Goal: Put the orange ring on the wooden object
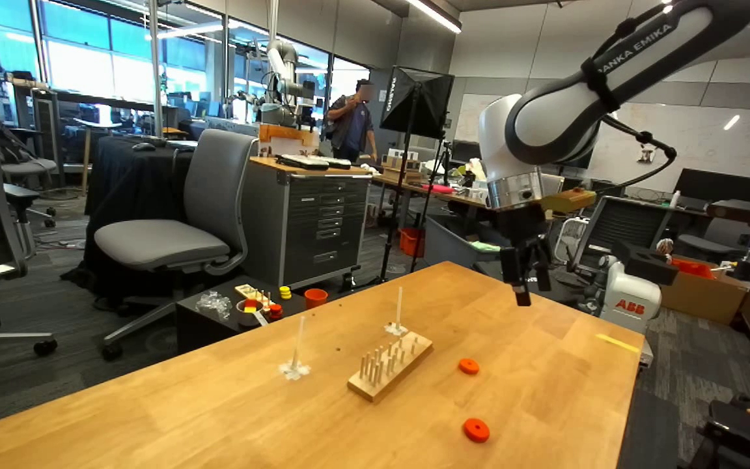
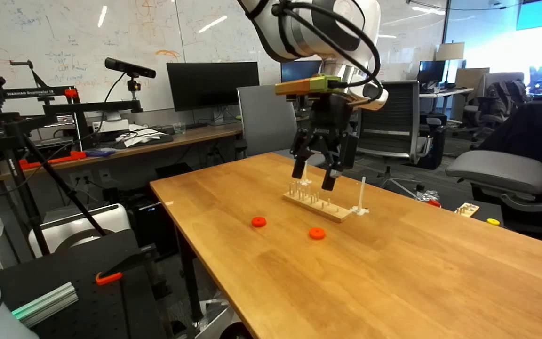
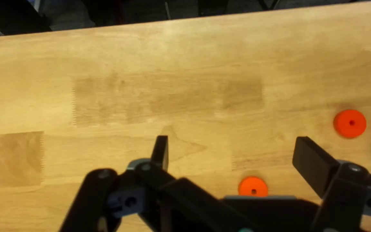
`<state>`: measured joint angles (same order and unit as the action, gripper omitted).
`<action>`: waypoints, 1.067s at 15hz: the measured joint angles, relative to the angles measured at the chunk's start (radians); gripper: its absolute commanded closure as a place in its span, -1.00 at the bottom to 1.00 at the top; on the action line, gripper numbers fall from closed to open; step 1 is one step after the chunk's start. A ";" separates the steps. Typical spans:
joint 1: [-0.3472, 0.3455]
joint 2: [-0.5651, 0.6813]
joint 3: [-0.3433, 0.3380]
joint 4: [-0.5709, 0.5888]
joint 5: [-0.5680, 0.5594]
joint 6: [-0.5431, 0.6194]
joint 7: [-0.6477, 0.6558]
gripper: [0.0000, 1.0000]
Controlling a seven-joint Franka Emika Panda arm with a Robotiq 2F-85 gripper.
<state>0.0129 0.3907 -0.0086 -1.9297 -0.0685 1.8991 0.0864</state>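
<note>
Two orange-red rings lie flat on the wooden table, apart from each other. One ring [image 1: 469, 367] and another ring [image 1: 476, 430] show in an exterior view; both rings [image 2: 259, 221] [image 2: 317, 233] also show in an exterior view. The wrist view shows one ring [image 3: 349, 123] at the right and one ring [image 3: 253, 186] partly hidden by the gripper body. The wooden object [image 1: 368, 388], a flat base with thin upright pegs, stands beside the rings and also shows in an exterior view [image 2: 339, 213]; it is out of the wrist view. My gripper [image 3: 230, 151] is open, empty and above the table.
Two thin pale sticks [image 1: 297, 345] [image 1: 399, 311] stand upright on small feet near the wooden object's ends. The table's edge [image 3: 185, 22] crosses the top of the wrist view. A low dark box with an orange cup [image 1: 315, 298] and loose parts stands beyond the table.
</note>
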 measured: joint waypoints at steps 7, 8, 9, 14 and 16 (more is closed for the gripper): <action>0.006 0.074 0.000 0.073 0.001 0.008 0.064 -1.00; 0.006 0.076 0.000 0.074 0.001 0.008 0.064 -1.00; 0.007 0.084 0.000 0.080 0.001 0.005 0.067 -1.00; 0.012 0.200 0.000 0.174 0.051 0.003 0.075 -1.00; 0.012 0.250 0.000 0.216 0.072 0.003 0.076 -1.00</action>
<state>0.0250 0.6404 -0.0085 -1.7137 0.0034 1.9018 0.1623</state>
